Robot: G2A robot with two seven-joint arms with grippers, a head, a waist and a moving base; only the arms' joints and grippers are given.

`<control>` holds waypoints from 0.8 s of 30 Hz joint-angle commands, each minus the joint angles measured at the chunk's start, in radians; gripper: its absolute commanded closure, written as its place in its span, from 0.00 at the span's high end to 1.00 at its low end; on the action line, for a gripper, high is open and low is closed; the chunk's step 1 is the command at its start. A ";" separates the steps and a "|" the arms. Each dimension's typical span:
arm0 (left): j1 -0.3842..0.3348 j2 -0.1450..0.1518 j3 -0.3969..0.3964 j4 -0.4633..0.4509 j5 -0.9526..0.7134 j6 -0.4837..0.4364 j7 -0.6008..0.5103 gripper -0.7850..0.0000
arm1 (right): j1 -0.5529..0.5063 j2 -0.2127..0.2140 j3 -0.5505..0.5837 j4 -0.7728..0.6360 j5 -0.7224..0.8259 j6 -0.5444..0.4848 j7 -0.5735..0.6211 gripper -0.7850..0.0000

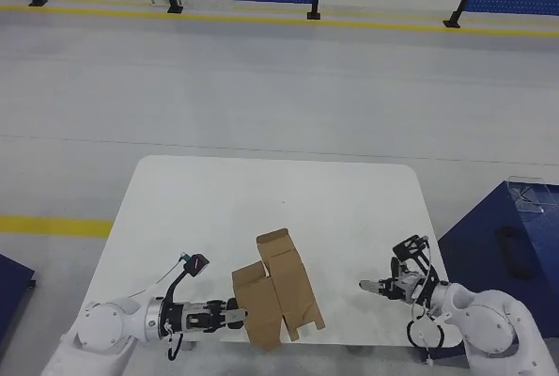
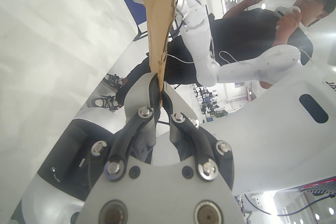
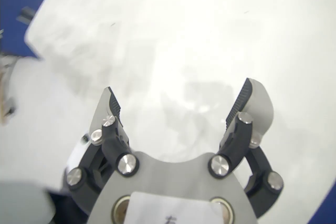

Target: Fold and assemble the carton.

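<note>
While my left gripper [image 2: 157,84] is clamped on an edge of the carton [image 1: 277,293] near the front of the table [image 1: 213,207], it stands only part-opened; most folding remains, I judge. My right gripper [image 3: 179,89] hangs spread and empty, well apart.

The table [image 1: 260,197] was surveyed from overhead, at a distance. Wrist cameras were mounted close behind each hand: the left hand [image 2: 158,81] was sighted sideways, the right hand [image 3: 179,86] downward. The table was shared by all views.
</note>
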 commanded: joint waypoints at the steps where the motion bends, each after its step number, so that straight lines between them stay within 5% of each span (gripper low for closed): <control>1: 0.003 0.003 0.009 -0.010 0.011 -0.008 0.009 0.00 | 0.126 0.017 -0.032 0.056 0.333 0.168 0.340 1.00; 9: 0.000 0.009 0.065 -0.022 0.002 -0.052 0.053 0.00 | 0.414 0.135 -0.431 0.326 0.874 0.221 0.376 1.00; 17: 0.000 0.009 0.068 -0.023 0.000 -0.055 0.056 0.00 | 0.423 0.140 -0.450 0.331 0.889 0.220 0.376 1.00; 18: 0.000 0.009 0.068 -0.023 0.000 -0.055 0.056 0.00 | 0.423 0.140 -0.450 0.331 0.889 0.220 0.376 0.90; 19: 0.000 0.009 0.068 -0.023 0.000 -0.055 0.056 0.00 | 0.423 0.140 -0.450 0.331 0.889 0.220 0.376 0.36; 20: 0.000 0.009 0.068 -0.023 0.000 -0.055 0.056 0.00 | 0.423 0.140 -0.450 0.331 0.889 0.220 0.376 0.11; 21: 0.000 0.009 0.068 -0.023 0.000 -0.055 0.056 0.00 | 0.423 0.140 -0.450 0.331 0.889 0.220 0.376 0.00; 24: 0.000 0.009 0.068 -0.023 0.000 -0.055 0.056 0.00 | 0.423 0.140 -0.450 0.331 0.889 0.220 0.376 0.00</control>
